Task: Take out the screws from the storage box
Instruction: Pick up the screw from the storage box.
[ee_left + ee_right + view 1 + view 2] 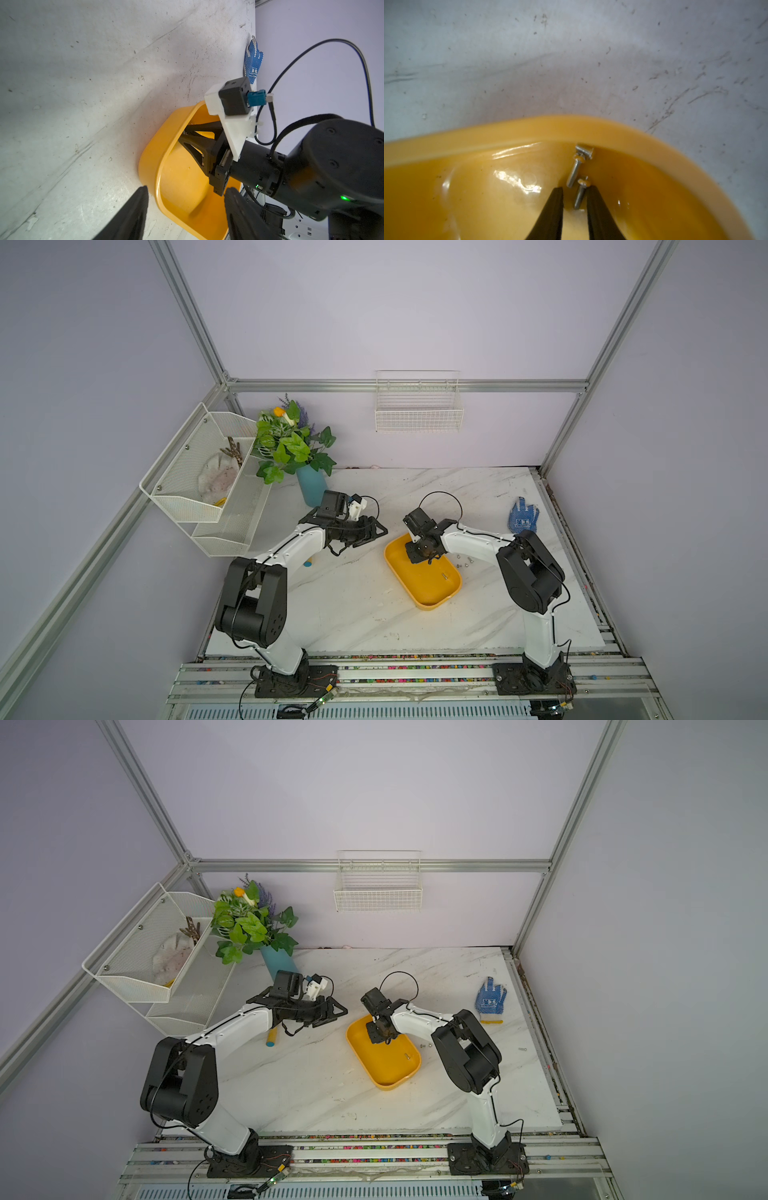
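storage box (430,605): one, bright yellow, on the desk (353,614) about the middle and a little toward the right edge, set askew to the desk's edges.
screws (574,166) in the box: four counted. three lie close together at the end of the box nearer the desk's back edge. one of these has its head up against the curved wall, and the others lie on the floor just below it. the fourth (444,575) lies alone on the box floor, near the wall that faces the desk's right edge.
screws on the desk: a small cluster (469,559) just beside the box's right rim, too small to count for sure. one more (522,1049) lies alone toward the desk's right edge.
right gripper (575,188): one, reaching down into the back end of the box. its fingers stand narrowly apart with the lowest screw lying in the gap between them. one finger is right by the screw's head, and i cannot tell whether it touches. nothing is clamped.
left gripper (377,536): one, above the desk just beside the box's left rim. its fingers are wide apart and hold nothing.
glove (523,516): one, blue-dotted, flat near the desk's back right corner.
vase (311,485): one, blue, with green leaves, at the desk's back left corner.
shelf rack (208,489): one, white mesh, beyond the desk's left edge.
wire basket (419,410): one, white, on the back wall.
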Action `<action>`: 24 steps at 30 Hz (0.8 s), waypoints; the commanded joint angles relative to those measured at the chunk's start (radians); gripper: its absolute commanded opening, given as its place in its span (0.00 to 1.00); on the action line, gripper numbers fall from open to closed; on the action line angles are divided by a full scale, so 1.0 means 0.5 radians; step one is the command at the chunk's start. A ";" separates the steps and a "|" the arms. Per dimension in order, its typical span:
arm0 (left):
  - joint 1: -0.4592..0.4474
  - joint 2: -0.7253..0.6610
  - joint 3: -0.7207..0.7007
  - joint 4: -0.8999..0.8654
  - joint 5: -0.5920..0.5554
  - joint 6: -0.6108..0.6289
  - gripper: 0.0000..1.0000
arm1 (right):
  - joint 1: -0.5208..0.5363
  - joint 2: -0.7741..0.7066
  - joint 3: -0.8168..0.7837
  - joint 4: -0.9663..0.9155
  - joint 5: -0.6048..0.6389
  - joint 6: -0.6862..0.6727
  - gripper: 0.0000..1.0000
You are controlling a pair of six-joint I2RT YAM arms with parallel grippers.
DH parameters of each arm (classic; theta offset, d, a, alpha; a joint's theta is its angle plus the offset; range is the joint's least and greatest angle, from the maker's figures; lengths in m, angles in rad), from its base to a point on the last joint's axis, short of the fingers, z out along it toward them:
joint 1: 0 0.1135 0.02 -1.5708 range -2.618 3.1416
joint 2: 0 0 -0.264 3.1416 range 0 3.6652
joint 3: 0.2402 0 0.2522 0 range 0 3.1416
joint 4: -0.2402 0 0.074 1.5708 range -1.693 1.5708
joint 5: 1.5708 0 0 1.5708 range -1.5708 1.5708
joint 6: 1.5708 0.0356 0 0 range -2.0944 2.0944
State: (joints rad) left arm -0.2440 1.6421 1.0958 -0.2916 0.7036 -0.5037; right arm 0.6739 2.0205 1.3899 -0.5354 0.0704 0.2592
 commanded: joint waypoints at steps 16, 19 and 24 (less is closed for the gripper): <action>0.003 0.003 -0.095 -0.003 0.030 0.017 0.63 | -0.010 0.055 -0.049 -0.119 0.157 -0.063 0.12; 0.003 -0.002 -0.087 -0.003 0.027 0.017 0.63 | -0.010 0.072 -0.038 -0.133 0.157 -0.071 0.08; 0.002 -0.008 -0.081 -0.009 0.025 0.016 0.63 | -0.010 0.047 -0.010 -0.132 0.151 -0.074 0.00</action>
State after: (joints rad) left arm -0.2440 1.6421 1.0958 -0.2916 0.7033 -0.5041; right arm 0.6743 2.0270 1.3952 -0.5419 0.1265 0.2287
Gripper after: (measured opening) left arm 0.632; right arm 0.074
